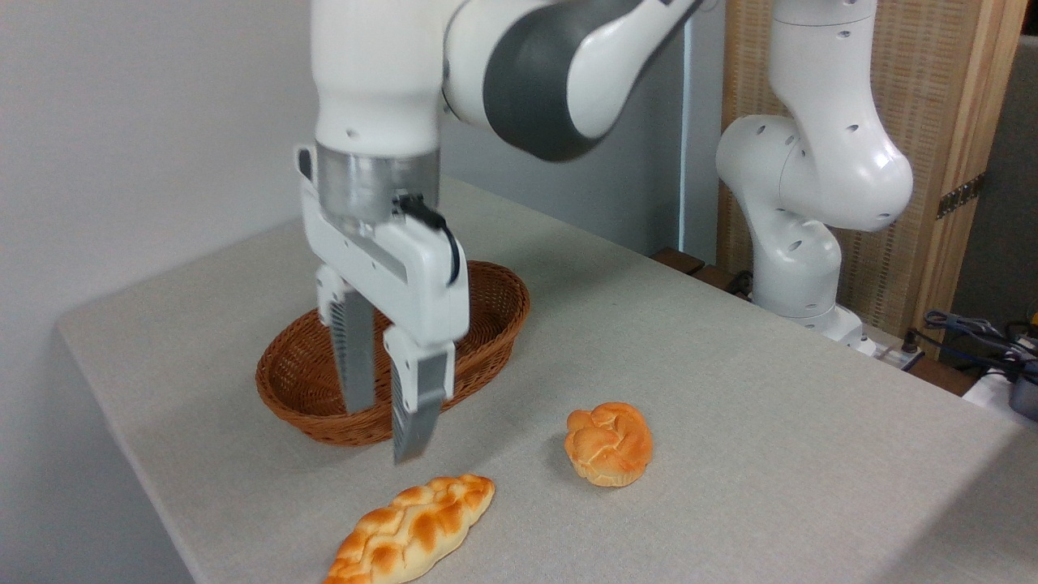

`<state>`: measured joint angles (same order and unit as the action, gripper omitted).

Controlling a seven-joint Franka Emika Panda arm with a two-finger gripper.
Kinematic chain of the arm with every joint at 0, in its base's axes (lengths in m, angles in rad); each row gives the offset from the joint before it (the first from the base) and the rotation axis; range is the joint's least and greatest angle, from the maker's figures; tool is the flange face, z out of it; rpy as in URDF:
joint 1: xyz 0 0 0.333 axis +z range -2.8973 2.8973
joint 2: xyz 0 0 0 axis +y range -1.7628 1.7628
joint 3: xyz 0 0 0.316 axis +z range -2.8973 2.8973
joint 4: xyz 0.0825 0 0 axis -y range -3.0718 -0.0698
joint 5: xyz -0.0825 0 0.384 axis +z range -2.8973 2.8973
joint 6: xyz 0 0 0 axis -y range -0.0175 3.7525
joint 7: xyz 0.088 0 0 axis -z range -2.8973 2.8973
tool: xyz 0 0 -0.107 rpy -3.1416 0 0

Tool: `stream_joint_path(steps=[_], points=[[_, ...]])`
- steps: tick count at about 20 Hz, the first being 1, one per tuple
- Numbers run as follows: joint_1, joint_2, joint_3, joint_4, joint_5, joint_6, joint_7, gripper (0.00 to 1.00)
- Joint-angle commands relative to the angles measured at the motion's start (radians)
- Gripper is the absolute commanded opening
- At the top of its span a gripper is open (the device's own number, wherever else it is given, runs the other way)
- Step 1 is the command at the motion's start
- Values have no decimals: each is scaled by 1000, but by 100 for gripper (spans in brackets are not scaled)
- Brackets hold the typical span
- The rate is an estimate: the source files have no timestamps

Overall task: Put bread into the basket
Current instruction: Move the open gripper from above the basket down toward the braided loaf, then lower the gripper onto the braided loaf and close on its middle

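The bread (pixel 413 531), a long golden braided loaf, lies on the grey table near the front edge, its lower end cut off by the frame. Behind it stands the basket (pixel 495 324), an oval reddish-brown wicker one, with nothing visible inside. My gripper (pixel 383 434) hangs open in front of the basket's near rim, fingers pointing down, nothing between them. Its tips hover well above and behind the loaf's upper end, not touching it.
A small round knotted bun (pixel 609 444) sits on the table to the right of the loaf. The arm's white base (pixel 803 268) stands at the back right, with cables (pixel 973 332) beside it. The table's left edge runs close to the basket.
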<state>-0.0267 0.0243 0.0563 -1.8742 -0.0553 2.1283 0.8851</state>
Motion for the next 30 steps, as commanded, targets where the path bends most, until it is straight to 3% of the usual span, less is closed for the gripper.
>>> stream_joint_path(steps=[1,23,27,29,30], points=[[2,15,10,-31,9,33,60,100],[4,147,14,-40,11,125,60,100],[4,163,13,-45,89,125,51,100],[4,163,13,-46,92,127,51,93],[4,163,14,-46,92,127,54,84]])
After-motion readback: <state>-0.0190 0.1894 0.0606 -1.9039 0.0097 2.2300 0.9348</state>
